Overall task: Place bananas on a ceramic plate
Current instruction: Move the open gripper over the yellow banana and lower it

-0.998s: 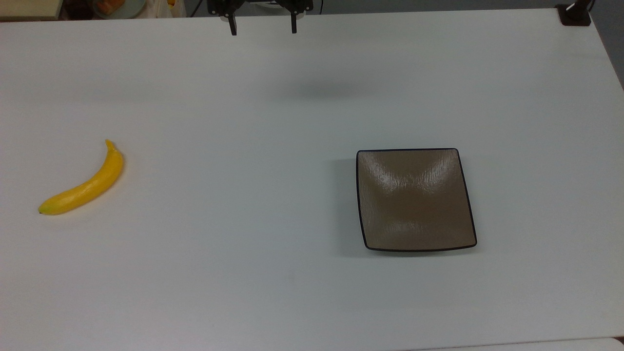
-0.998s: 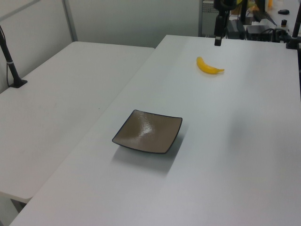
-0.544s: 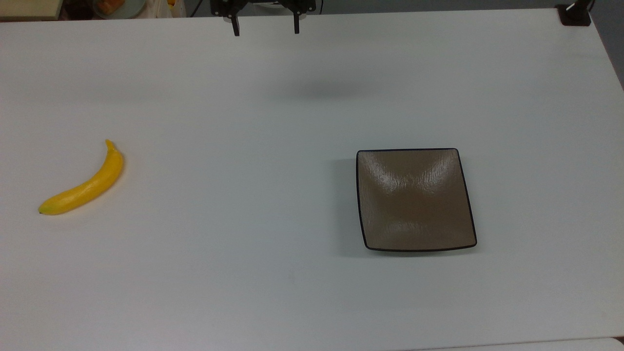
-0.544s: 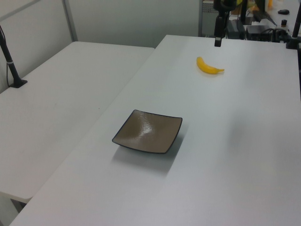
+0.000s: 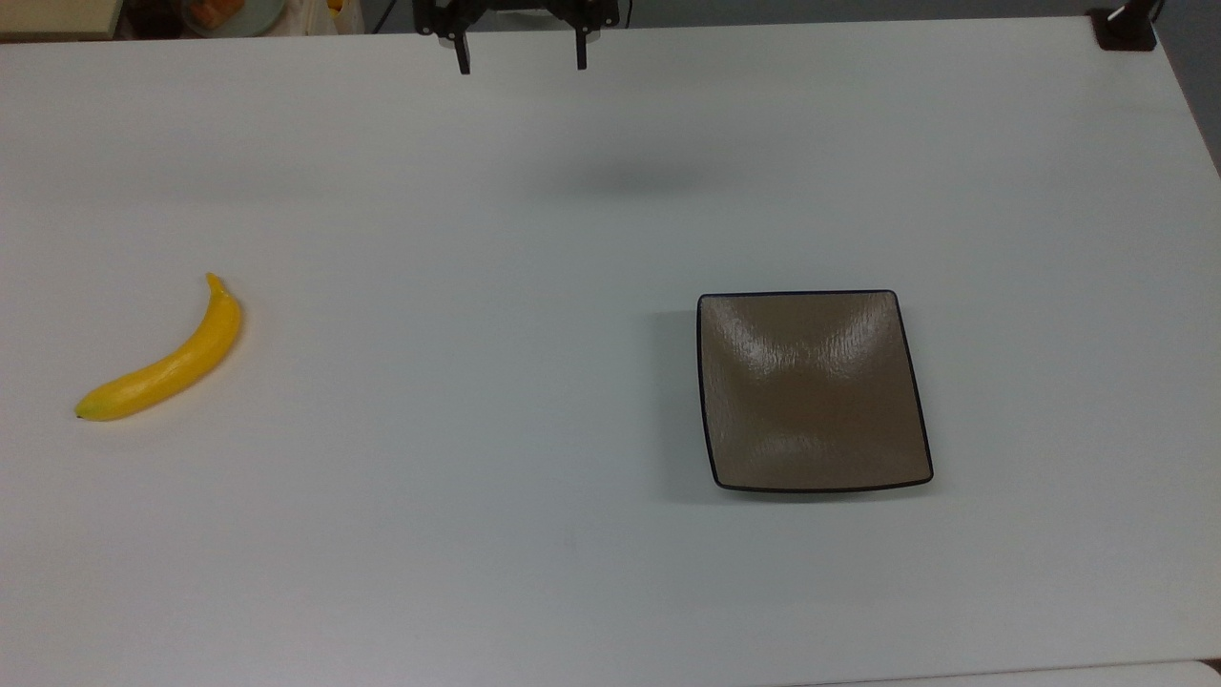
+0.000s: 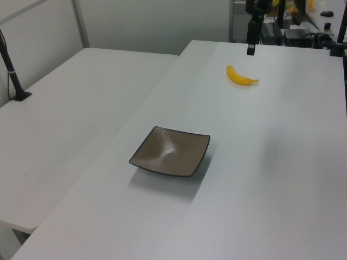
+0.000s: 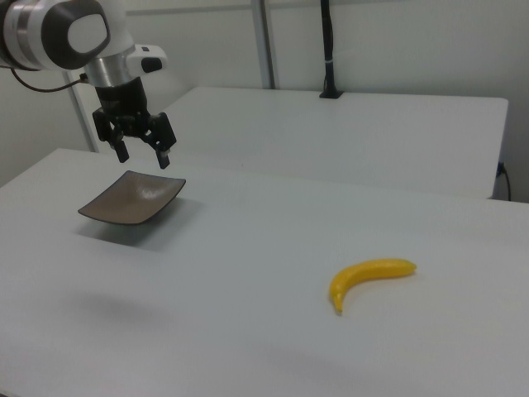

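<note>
The banana (image 5: 162,367) lies flat on the white table (image 5: 534,401) near the top view's left edge, its long axis running diagonally, stem toward the far edge and greenish tip toward the near-left corner. The ceramic plate (image 5: 811,391) sits well apart, toward the top view's right. The gripper (image 5: 522,57) hangs above the far edge, fingers spread apart, holding nothing.

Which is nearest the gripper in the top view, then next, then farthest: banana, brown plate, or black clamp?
1 and 2. Brown plate, toward the top view's lower right, and banana, lower left: too close to call from the gripper.
3. Black clamp, the top view's upper right corner.
</note>
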Controlling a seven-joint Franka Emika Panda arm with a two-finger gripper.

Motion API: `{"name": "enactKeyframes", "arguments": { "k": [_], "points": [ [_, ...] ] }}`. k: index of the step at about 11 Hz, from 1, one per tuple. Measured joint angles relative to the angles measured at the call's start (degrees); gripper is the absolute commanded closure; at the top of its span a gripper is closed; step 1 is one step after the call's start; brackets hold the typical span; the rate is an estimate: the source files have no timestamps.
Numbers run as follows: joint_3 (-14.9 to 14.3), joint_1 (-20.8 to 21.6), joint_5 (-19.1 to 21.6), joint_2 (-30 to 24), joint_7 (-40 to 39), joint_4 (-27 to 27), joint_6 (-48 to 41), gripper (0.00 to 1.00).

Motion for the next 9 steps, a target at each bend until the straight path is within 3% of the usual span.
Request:
{"name": "enactKeyframes", "arguments": {
  "k": [2, 5, 9],
  "points": [
    [-0.15, -1.71, 0.00, 0.00, -0.01, 0.15, 0.06, 0.00],
    [-0.36, -8.62, -0.01, 1.14, -2.17, 0.95, 0.61, 0.00],
    [-0.54, -20.00, -0.01, 11.24, -6.55, 9.67, 1.91, 0.00]
  ]
}}
